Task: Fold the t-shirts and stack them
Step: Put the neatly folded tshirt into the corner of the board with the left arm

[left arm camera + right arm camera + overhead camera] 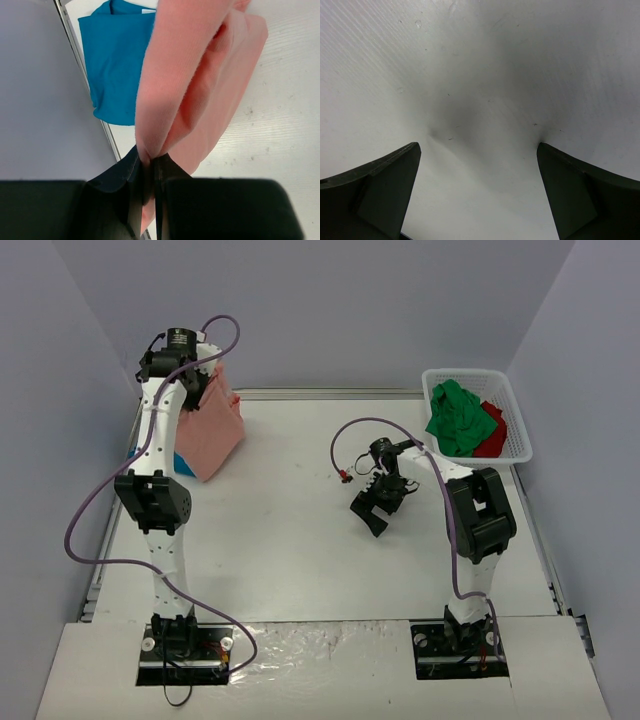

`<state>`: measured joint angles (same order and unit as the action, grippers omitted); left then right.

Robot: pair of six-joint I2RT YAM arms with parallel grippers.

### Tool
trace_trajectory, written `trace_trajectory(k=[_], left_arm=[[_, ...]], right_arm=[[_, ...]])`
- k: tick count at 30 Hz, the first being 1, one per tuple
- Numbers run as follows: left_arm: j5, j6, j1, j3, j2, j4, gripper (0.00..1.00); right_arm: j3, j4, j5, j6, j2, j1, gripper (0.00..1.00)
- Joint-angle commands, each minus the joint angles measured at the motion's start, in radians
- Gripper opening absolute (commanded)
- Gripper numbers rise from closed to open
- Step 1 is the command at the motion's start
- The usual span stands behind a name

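Listing the surface first: we record a flat white tabletop (300, 550) with fine parallel ridges and a few small dark specks in the wrist views. It is enclosed on three sides by plain pale grey walls (330, 310). A thin metal rail (70, 30) runs along its left edge. At the near edge, a pale board (330, 670) carries both arm bases. Looping purple cables (75, 530) trail along each arm.

Item, left side: we note the left claw (149, 162) raised high at the far left corner, its black jaws pinched on a fold of a salmon-pink cloth t-shirt (212, 430). That shirt hangs down from the grip in a loose drape. We cannot tell whether its lower end touches the table.

Item, beneath and beside it: a teal-blue cloth t-shirt (117, 65) lies flat and folded on the table, close against the left rail.

Item, far right corner: a white plastic mesh basket (468, 373) holds a crumpled green cloth t-shirt (458, 420) with a red cloth t-shirt (493, 435) tucked at its right side.

Item, centre right: we list the right claw (375, 510) with its jaws spread wide and holding nothing. It is pointed at bare table, well apart from every shirt, and its shadow falls on the surface between its fingers.
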<state>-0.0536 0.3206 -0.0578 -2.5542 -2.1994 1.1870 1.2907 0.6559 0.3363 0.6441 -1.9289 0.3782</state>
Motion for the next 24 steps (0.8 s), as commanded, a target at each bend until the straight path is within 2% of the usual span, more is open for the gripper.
trace_trajectory(k=[1,6,13,24], left_arm=[[-0.032,0.02,0.026,-0.006,0.023,-0.055,0.02],[-0.038,0.04,0.036,0.012,0.007,-0.075,0.02],[-0.028,0.048,0.084,0.112,-0.003,-0.148,0.02],[-0.109,0.086,0.107,0.25,-0.01,-0.306,0.02]], right_arm=[[-0.051,0.011,-0.025,0.003,-0.105,-0.021,1.0],[-0.053,0.01,-0.02,0.003,-0.107,-0.024,1.0],[-0.053,0.011,-0.028,0.002,-0.131,-0.03,1.0],[-0.054,0.014,-0.033,-0.001,-0.154,-0.053,1.0]])
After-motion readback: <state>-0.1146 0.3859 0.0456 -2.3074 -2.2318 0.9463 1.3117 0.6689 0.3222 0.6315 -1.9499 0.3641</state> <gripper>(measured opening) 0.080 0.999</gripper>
